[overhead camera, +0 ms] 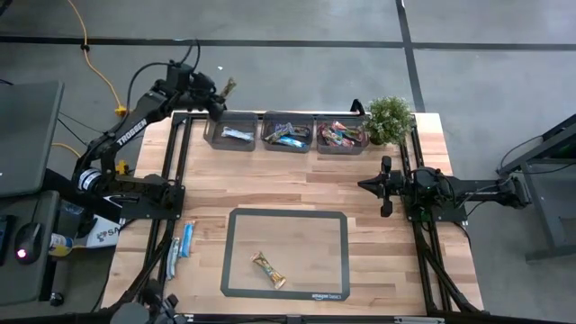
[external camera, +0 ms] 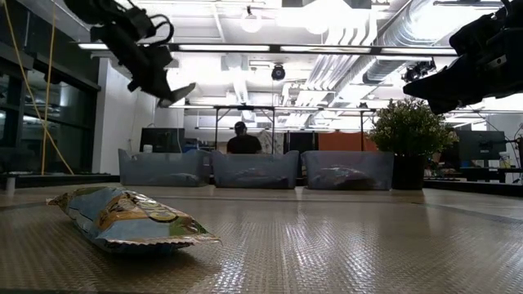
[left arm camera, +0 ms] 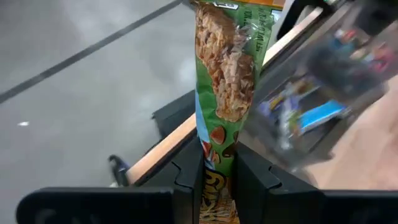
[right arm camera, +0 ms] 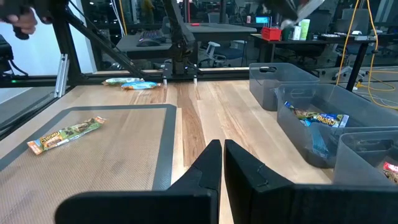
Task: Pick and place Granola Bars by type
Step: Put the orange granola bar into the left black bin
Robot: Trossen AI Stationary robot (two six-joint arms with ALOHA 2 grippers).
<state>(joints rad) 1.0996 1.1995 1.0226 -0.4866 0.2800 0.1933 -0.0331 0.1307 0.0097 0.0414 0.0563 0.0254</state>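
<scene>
Bar (left arm camera: pixel 219 93), green-wrapped with granola printed, pinched in left tool (left arm camera: pixel 219 180).

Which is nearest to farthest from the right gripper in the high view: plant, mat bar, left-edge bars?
From the right gripper:
1. Plant, back right corner beside the bins.
2. Mat bar, front centre on the mat.
3. Left-edge bars, front left, off the mat.

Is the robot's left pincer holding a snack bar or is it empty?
Holding one. The left pincer is shut on a green granola bar, whose wrapper sticks out between its fingers, up near the bins.
</scene>
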